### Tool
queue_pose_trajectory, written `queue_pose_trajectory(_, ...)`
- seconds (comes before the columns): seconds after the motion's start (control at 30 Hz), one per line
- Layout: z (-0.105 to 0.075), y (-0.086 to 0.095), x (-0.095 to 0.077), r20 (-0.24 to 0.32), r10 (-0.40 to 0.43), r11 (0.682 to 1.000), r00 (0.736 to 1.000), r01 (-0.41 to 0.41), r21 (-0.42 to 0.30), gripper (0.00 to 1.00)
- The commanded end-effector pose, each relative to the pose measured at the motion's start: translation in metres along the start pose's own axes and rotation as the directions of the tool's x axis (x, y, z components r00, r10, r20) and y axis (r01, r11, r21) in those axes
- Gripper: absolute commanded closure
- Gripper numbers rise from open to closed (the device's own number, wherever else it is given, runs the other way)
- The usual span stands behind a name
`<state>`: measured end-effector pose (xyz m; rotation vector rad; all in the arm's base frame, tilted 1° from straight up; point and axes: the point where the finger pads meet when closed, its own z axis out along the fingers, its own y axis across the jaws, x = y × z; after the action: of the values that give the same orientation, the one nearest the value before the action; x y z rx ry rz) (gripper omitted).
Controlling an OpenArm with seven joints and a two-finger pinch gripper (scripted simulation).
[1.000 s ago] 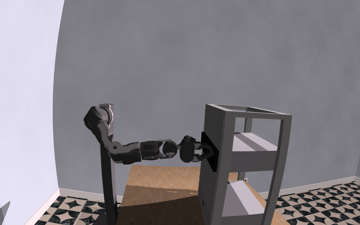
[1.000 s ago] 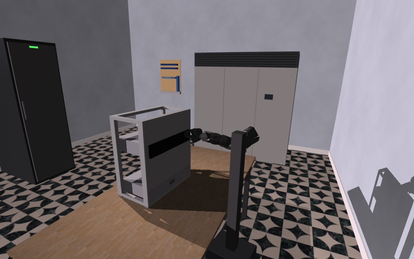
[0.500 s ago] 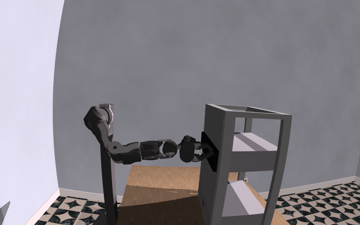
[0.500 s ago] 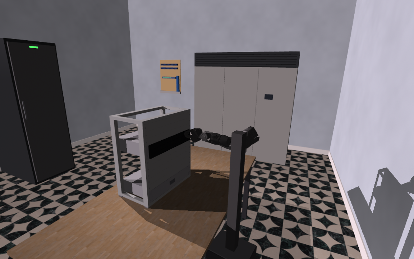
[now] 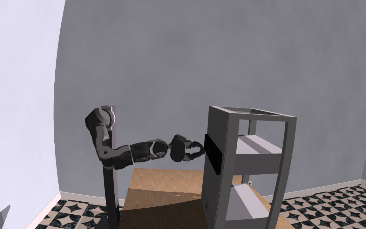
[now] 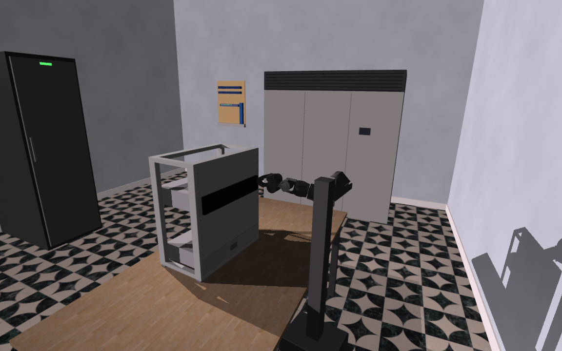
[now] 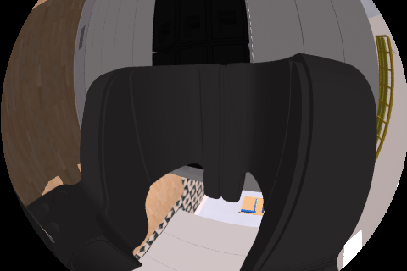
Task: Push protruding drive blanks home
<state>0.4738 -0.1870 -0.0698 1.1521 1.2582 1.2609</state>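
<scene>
In the top view, the dark two-finger gripper (image 5: 202,149) is seen at the end of the outstretched arm, its curved fingers brought fully together with nothing between them, and its tips are placed at or just short of the black front panel of the storage chassis (image 5: 213,153), which is mounted at mid height in the grey open-frame metal rack (image 5: 288,142); contact cannot be confirmed from here. No blank can be made out standing proud of the panel edge in this view, so the pushing may be judged far along or finished, though this is not settled. In the exterior view, the black band of the chassis front is shown running across the rack face, with the gripper at its far end, near the rack's corner; the front is too dark for single blanks to be told apart. In the wrist view, faint outlines of the rows of black drive blanks (image 7: 200,23) are seen above the closed fingers, and none is clearly raised. A check of the remaining blanks and a withdrawal are judged to be left.
</scene>
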Motion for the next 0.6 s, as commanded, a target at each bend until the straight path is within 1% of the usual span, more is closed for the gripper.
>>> queue_pose_trajectory(0.0,-0.006,0.000,0.000,0.005,0.009,1.000,1.000,-0.009,0.005,1.00)
queue_pose_trajectory(0.17,-0.034,0.001,0.000,0.006,0.009,1.000,1.000,-0.009,0.005,1.00)
queue_pose_trajectory(0.3,-0.049,0.001,0.000,0.006,0.009,1.000,1.000,-0.009,0.004,1.00)
queue_pose_trajectory(0.43,-0.056,0.002,0.000,0.006,0.009,1.000,1.000,-0.009,0.004,1.00)
queue_pose_trajectory(0.57,-0.057,0.001,0.000,0.008,0.009,1.000,1.000,-0.009,0.006,1.00)
